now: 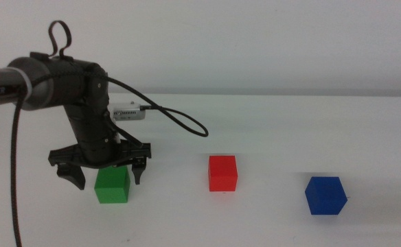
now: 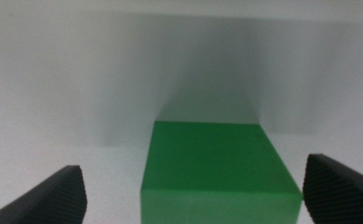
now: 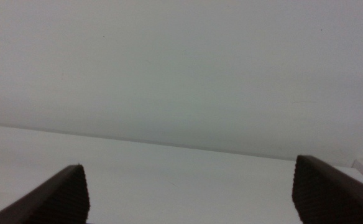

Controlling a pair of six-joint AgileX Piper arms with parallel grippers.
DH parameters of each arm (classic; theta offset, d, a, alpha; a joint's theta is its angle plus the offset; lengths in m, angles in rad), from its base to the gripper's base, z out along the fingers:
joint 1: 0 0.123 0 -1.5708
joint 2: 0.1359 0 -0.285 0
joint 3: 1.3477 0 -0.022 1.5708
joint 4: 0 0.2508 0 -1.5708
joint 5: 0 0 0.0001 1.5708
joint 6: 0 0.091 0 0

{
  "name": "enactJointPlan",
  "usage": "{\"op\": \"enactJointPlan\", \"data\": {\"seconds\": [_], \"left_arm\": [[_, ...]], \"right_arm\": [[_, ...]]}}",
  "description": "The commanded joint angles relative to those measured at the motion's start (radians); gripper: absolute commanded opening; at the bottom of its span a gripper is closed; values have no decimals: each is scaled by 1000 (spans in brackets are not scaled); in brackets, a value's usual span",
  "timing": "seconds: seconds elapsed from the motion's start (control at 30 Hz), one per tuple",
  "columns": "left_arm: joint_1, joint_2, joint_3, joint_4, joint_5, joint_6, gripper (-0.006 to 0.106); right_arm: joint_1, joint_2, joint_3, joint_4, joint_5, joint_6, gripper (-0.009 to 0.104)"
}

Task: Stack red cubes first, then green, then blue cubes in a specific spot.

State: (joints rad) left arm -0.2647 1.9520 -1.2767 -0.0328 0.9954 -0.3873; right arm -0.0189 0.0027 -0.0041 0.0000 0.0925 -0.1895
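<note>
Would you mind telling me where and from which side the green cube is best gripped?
Grip the green cube from straight above, across its two opposite side faces. It sits flat on the table, apart from the red cube, so both sides look free. The left claw hangs open just above it, one jaw past each side, so lowering and closing should do. The right claw is elsewhere, open.

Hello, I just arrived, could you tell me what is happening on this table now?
The left gripper hangs over the green cube with its jaws open on either side of it, not closed on it. The red cube sits alone near the middle of the white table, and the blue cube sits further right. Nothing is stacked yet. The right gripper waits out of the middle view, open and holding nothing.
</note>
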Motion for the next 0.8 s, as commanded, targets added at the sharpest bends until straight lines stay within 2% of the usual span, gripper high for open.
{"op": "enactJointPlan", "data": {"seconds": [0.0, 0.1, 0.2, 0.4, 0.5, 0.63, 0.77], "left_arm": [[-5, 7, 5, -1, -13, -3, 92], [-5, 12, 5, -1, -13, 9, 85], [-5, 15, 5, -5, 4, 16, 71], [-7, -14, 5, -56, 34, 16, 23], [-41, -77, -11, -41, 128, -98, 0], [-155, -126, -113, 64, 261, -279, -2], [-282, -85, -275, 114, 316, -360, -2]], "right_arm": [[-6, -37, 41, 0, -3, -11, 87], [-6, -37, 41, 0, -3, -11, 87], [-6, -37, 41, 0, -3, -11, 87], [-6, -37, 41, 0, -3, -11, 87], [-6, -37, 41, 0, -3, -11, 87], [-6, -37, 41, 0, -3, -11, 87], [-6, -37, 41, 0, -3, -11, 87]]}}
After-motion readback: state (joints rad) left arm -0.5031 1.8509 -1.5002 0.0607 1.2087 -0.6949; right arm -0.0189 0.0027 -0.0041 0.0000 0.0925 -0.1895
